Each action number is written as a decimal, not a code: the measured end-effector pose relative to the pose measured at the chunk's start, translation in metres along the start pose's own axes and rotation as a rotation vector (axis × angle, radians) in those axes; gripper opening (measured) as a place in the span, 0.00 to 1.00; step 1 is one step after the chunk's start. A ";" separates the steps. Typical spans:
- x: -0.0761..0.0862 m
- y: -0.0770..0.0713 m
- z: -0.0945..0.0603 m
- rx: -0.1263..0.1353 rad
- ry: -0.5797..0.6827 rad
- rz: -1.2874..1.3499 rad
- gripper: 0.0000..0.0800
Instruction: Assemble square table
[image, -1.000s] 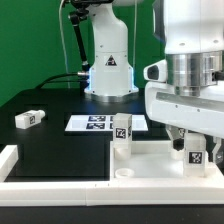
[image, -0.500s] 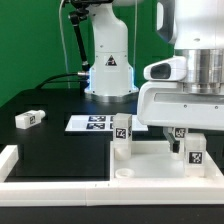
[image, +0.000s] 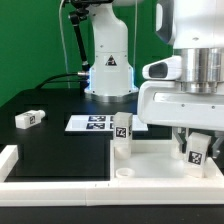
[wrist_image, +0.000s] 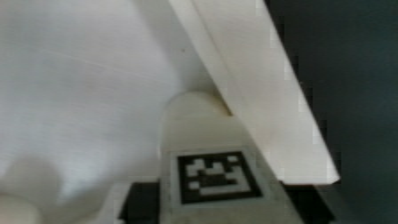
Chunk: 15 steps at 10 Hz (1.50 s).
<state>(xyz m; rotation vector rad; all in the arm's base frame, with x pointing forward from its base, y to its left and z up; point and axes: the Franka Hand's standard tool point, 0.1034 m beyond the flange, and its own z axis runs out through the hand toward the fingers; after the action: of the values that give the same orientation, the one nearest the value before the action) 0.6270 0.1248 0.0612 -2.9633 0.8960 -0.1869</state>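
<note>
The white square tabletop slab (image: 150, 168) lies recessed face up at the front, on the exterior view's right. One white tagged leg (image: 122, 131) stands upright at its far left corner. My gripper (image: 196, 150) is closing on a second tagged leg (image: 197, 152), slightly tilted at the slab's near right corner. A third leg (image: 28, 118) lies loose on the black table at the exterior view's left. In the wrist view the tilted leg (wrist_image: 210, 150) points down onto the slab (wrist_image: 71, 90) beside its raised rim (wrist_image: 249, 70). My gripper (wrist_image: 214, 205) is closing on its tagged end.
The marker board (image: 98, 123) lies flat behind the slab. A low white border wall (image: 12, 160) runs along the front and left edges. The robot base (image: 108, 60) stands at the back.
My wrist has turned, and the leg between my fingers has gone from upright to slightly tilted at the slab's near right corner. The other legs have not moved.
</note>
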 end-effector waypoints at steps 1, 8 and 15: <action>0.000 0.000 0.000 0.000 0.000 0.058 0.36; 0.001 0.000 0.002 0.007 -0.076 0.882 0.36; 0.005 0.009 0.004 0.000 -0.110 1.393 0.36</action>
<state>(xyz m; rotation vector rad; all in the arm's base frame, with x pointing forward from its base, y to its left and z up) 0.6270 0.1144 0.0574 -1.6543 2.5070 0.0458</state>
